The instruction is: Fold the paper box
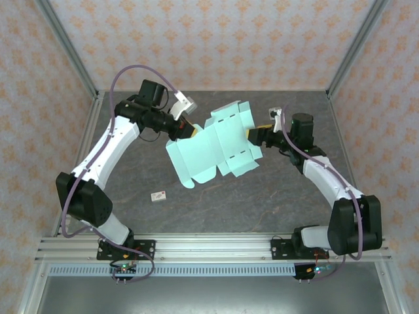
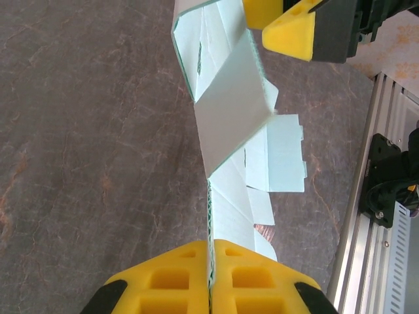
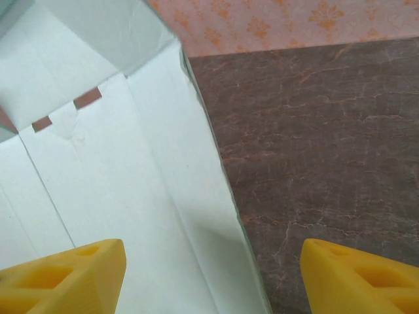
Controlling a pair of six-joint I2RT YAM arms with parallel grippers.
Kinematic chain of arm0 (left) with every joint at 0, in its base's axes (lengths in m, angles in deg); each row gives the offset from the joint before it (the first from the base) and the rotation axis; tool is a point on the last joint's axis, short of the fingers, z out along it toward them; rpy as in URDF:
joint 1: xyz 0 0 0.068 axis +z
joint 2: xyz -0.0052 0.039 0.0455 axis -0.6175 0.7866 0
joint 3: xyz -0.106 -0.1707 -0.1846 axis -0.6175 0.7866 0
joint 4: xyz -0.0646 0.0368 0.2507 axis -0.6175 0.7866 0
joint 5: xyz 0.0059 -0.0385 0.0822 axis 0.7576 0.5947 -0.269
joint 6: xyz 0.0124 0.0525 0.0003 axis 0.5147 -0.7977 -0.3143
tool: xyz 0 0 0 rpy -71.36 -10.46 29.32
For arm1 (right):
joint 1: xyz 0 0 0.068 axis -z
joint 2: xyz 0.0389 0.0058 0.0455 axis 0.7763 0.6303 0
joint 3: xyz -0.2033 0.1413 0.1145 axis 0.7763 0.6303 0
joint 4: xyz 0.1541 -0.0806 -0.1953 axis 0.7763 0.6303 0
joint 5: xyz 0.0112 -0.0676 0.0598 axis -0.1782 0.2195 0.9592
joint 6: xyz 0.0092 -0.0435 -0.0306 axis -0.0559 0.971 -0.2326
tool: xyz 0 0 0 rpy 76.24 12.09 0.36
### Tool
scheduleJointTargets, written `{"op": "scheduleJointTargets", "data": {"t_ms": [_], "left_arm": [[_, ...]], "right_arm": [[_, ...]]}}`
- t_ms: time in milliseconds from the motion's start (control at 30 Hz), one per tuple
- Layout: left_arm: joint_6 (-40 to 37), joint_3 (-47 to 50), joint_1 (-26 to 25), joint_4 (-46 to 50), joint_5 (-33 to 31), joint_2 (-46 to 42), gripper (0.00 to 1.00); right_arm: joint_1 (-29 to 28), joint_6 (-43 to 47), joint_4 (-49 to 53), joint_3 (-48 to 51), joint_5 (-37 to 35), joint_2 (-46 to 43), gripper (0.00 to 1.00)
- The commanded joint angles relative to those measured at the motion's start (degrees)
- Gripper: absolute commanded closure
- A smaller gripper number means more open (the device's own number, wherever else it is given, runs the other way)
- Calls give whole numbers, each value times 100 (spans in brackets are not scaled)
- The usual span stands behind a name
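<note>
Mid-fold: left gripper (image 2: 211, 252) jaws clenched on paper box (image 1: 216, 147), right gripper (image 3: 213, 261) jaws wide open; next probably grabbing the right edge to crease.

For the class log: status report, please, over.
Left pincer shut on paper box. Right pincer open around box edge. White tag lies well clear.

1 paper box (image 1: 216, 147), 1 tag (image 1: 158, 195), 2 arms (L arm (image 1: 108, 152), R arm (image 1: 327, 180)).

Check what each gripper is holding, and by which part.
The left gripper is shut on the paper box, pinching the unfolded sheet's far edge. The right gripper is open; the sheet's right edge sits between its fingers, not clamped.
</note>
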Motion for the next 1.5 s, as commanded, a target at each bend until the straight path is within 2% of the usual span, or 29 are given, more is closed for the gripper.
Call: {"op": "scheduleJointTargets", "data": {"t_ms": [0, 133, 200, 333, 567, 700, 833, 1033, 1167, 1467], "left_arm": [[112, 45, 10, -217, 202, -109, 100], [57, 54, 10, -166, 178, -106, 100], [55, 79, 10, -176, 160, -125, 100], [44, 85, 10, -176, 119, -91, 100], [58, 71, 10, -167, 64, -45, 100], [46, 54, 10, -152, 44, -36, 100], [29, 54, 2, -140, 47, -40, 100], [-2, 58, 0, -107, 44, -28, 100], [-5, 45, 2, -96, 33, 3, 100], [-36, 36, 1, -76, 10, 13, 100]], "right_arm": [[29, 126, -656, 79, 354, 180, 29], [29, 336, -787, -12, 612, 382, 32], [28, 437, -805, -87, 798, 472, 38], [28, 515, -757, -202, 880, 595, 58], [32, 711, -513, -288, 857, 594, 71], [24, 892, -246, -382, 836, 590, 71], [28, 964, -113, -463, 812, 583, 65], [33, 1185, 228, -636, 704, 580, 67], [37, 1250, 278, -648, 666, 538, 64], [37, 1383, 460, -738, 651, 566, 74]]}}
